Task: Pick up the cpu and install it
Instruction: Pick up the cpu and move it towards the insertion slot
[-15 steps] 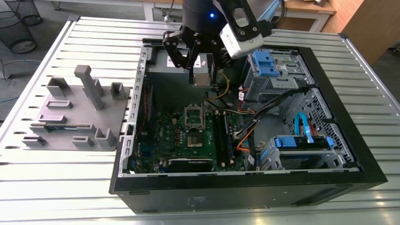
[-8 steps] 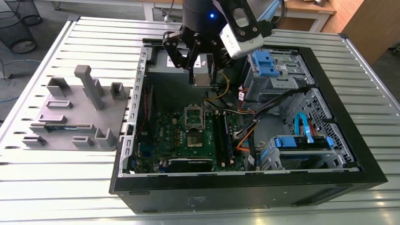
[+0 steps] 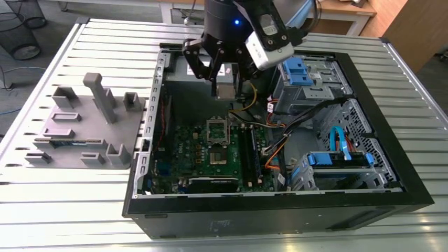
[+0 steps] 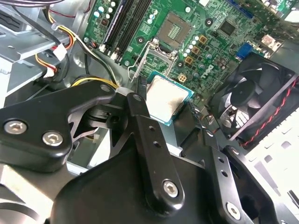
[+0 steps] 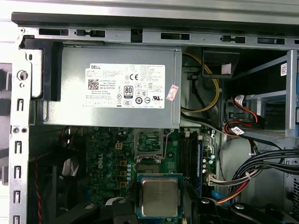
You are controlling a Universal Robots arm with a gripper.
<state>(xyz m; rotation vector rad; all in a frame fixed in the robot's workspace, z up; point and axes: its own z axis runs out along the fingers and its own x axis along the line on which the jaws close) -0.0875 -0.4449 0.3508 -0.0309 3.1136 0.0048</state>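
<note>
- Slatted table (image 3: 70, 210) is carrying the case (image 3: 280, 210).
- My fingers (image 4: 138, 100) are gripping the cpu (image 4: 167, 99) above the motherboard (image 3: 210, 157).
- I am judging: level it, square it to the socket (image 3: 217, 130) at six o'clock, exterior view.

Slatted metal table (image 3: 70, 210) w/ wire bin (image 3: 24, 37) on grey floor (image 3: 52, 21), wooden desk (image 3: 350, 8) behind.

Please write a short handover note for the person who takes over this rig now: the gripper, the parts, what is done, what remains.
Gripper: shut on the cpu, holding it in the air above the motherboard inside the open case.
Socket: open and empty.
Done: cpu picked up; it is away from the grey tray.
Left: cpu not yet seated in the socket.
</note>
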